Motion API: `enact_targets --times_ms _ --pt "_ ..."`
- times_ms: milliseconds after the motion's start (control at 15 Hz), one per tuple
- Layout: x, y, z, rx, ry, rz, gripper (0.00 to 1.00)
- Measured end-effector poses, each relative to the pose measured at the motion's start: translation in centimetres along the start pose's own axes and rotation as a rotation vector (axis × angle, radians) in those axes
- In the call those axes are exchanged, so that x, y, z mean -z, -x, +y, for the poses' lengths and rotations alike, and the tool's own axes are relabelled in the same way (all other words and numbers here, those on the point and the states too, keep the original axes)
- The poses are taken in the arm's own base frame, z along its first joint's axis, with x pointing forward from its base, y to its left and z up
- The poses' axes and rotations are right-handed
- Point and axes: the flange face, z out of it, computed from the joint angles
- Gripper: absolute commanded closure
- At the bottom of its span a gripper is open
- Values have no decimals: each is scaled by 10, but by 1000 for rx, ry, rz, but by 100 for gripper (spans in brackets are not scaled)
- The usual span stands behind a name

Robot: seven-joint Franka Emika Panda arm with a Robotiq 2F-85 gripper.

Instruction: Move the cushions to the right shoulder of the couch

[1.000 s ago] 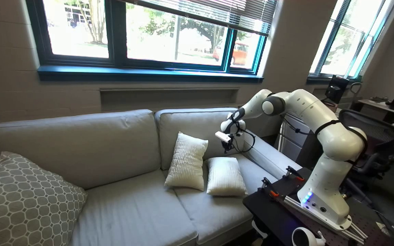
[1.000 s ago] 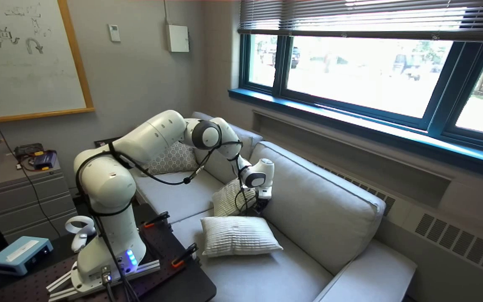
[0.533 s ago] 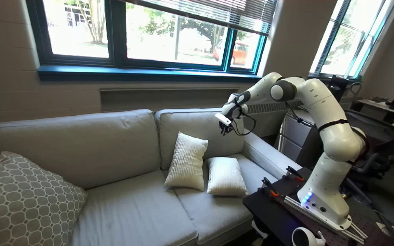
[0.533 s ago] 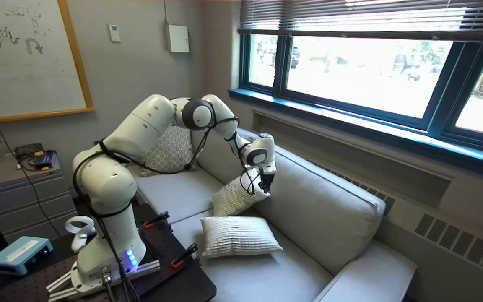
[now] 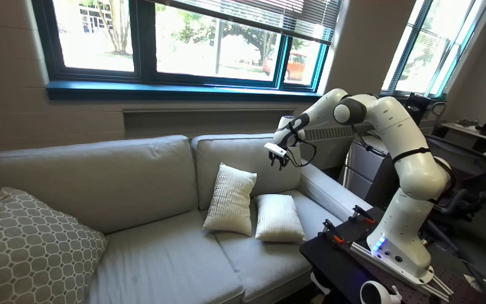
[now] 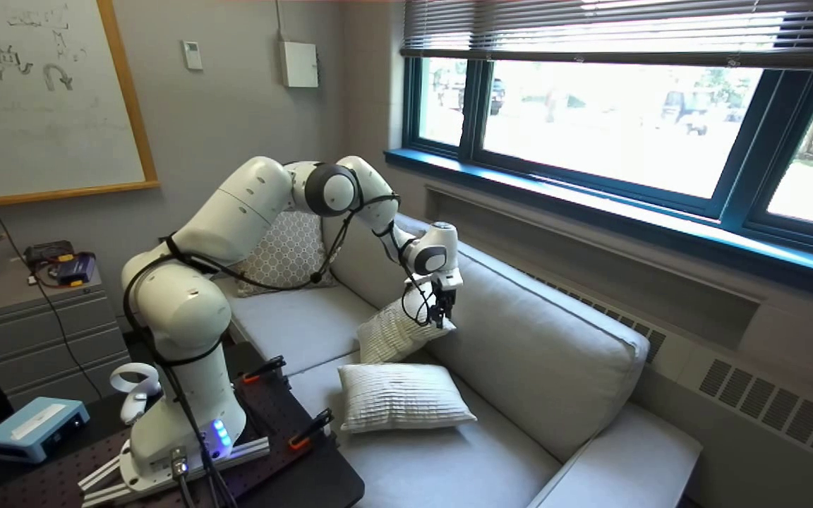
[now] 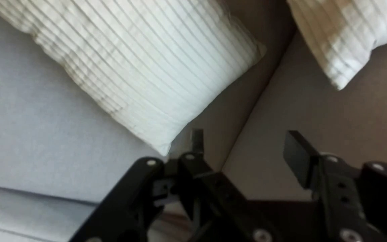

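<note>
Two cream-white cushions rest on the couch (image 5: 158,253). The nearer cushion (image 5: 279,218) lies flat on the seat beside the right shoulder of the couch (image 5: 331,190). Against the backrest leans the other cushion (image 5: 231,200), tilted upright. My gripper (image 5: 277,164) hangs in the air in front of the right back cushion, above and behind the flat cushion. In the wrist view the gripper (image 7: 245,149) has its fingers well apart with only couch fabric behind the gap. The flat cushion (image 7: 139,67) shows on the left there, and the leaning cushion (image 7: 351,37) at upper right. Neither is touched.
A grey lattice pillow (image 5: 40,249) sits at the couch's far end. The right back cushion (image 6: 540,346) rises close behind the gripper. A black table (image 5: 327,257) with orange-tipped clamps (image 6: 311,430) carries the arm's base at the couch's front.
The arm has risen from low behind the flat cushion to above it, with most of the lift in the first half second. The fingers have spread apart. Both cushions stay where they were.
</note>
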Motion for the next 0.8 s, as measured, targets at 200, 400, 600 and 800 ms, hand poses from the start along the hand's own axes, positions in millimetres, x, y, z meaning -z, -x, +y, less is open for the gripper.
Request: enact_targets --times_ms 200,400,600,800 --pt "-20 14 -7 69 58 138 0" --pt "-30 63 -33 200 79 191 0" --pt "-31 119 -58 305 104 180 0" --pt "-38 153 -67 382 167 128 0"
